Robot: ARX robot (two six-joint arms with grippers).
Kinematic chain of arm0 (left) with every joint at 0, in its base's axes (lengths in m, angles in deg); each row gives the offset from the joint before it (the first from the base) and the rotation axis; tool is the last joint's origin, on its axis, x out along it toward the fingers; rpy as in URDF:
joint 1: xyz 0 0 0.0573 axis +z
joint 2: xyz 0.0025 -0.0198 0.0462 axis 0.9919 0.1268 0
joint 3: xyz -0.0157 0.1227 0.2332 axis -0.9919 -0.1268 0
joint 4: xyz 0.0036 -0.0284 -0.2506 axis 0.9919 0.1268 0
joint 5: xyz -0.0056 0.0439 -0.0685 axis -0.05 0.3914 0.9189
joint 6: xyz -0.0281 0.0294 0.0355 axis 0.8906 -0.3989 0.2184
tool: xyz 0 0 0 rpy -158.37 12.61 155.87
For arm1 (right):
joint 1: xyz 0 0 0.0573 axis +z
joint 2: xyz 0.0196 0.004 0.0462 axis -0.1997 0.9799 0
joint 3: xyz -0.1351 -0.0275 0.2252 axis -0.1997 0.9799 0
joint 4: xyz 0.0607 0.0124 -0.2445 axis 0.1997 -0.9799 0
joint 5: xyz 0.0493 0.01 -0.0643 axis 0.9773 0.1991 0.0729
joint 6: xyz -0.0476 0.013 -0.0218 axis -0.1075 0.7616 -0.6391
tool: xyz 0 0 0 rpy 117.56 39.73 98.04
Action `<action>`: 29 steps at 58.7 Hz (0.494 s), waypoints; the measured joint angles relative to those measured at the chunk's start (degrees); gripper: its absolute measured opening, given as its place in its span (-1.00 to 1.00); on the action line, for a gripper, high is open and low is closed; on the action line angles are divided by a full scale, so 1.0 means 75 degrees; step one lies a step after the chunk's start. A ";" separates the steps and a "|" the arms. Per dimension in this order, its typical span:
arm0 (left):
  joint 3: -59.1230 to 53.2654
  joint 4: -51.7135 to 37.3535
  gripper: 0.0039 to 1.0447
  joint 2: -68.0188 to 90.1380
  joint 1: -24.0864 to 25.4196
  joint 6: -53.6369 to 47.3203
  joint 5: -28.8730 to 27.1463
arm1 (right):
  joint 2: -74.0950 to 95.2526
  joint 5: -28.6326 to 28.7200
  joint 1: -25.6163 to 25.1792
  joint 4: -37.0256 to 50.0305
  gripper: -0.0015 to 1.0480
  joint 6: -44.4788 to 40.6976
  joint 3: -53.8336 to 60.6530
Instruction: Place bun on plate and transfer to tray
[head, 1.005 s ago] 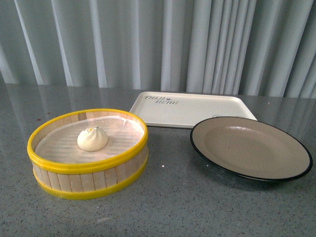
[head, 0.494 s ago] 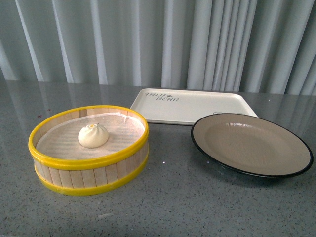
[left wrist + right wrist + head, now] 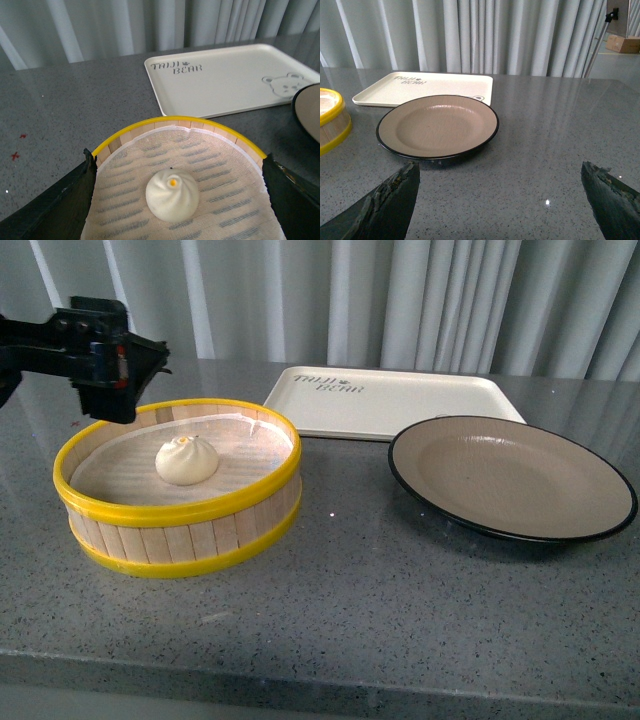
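The white pleated bun sits on the cloth inside a round yellow-rimmed steamer basket at the left. My left gripper hovers open above the basket's back-left rim. In the left wrist view the bun lies below and between the spread fingers of that gripper, untouched. The taupe plate with a black rim lies bare at the right. Behind it is the cream tray. My right gripper is open over bare counter, short of the plate; the front view does not show it.
Everything rests on a grey speckled counter whose front edge runs along the bottom of the front view. Pale curtains hang behind. In the right wrist view the tray lies beyond the plate and the basket is at the side.
My left arm has come into the front view at the upper left, above the basket. The front view itself has tilted, so the objects sit higher in it. Bun, plate and tray have not moved.
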 joint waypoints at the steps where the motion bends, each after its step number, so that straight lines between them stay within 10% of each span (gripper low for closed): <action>1: 0.0061 0.0064 0.88 0.0041 -0.0017 -0.0032 -0.0009 | 0.0000 -0.0003 0.0003 0.0000 0.84 0.0000 0.0000; 29: 0.2614 0.3786 0.88 0.1434 -0.0562 0.0446 -0.1323 | 0.0000 -0.0003 0.0003 0.0000 0.84 0.0000 0.0000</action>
